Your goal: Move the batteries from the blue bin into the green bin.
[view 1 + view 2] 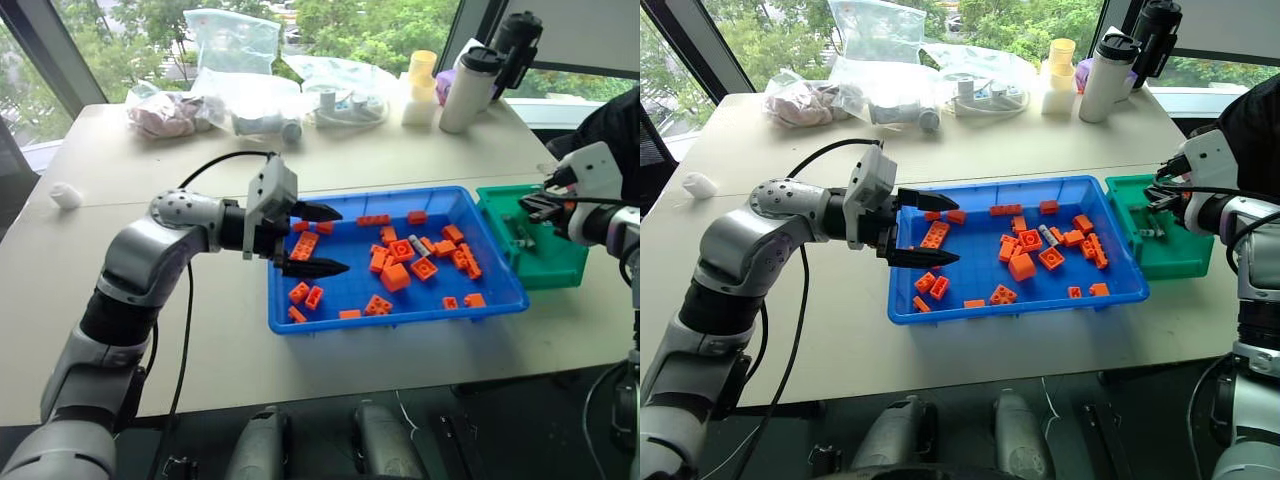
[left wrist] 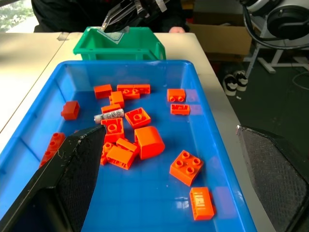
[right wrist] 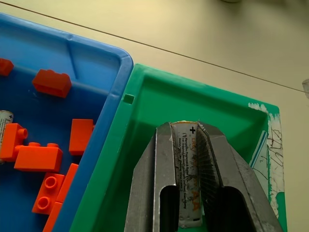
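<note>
The blue bin [image 1: 395,312] lies mid-table, strewn with orange bricks [image 1: 395,276]. One grey battery [image 1: 418,246] rests among the bricks near the bin's middle, and it also shows in the left wrist view as a battery [image 2: 109,115]. My left gripper [image 1: 336,240] hangs open over the bin's left end with nothing between its fingers. The green bin [image 1: 545,265] touches the blue bin's right end. Above it, my right gripper [image 3: 186,128] is shut on a battery [image 3: 188,169] that lies lengthwise between the fingers. Small grey pieces [image 1: 520,236] lie inside the green bin.
Plastic bags [image 1: 235,75], a white bottle [image 1: 468,90], a black bottle [image 1: 515,45] and a yellow cup [image 1: 421,75] stand along the far side of the table. A white wad [image 1: 66,195] sits at the left. A person's dark sleeve [image 1: 610,125] is at the right edge.
</note>
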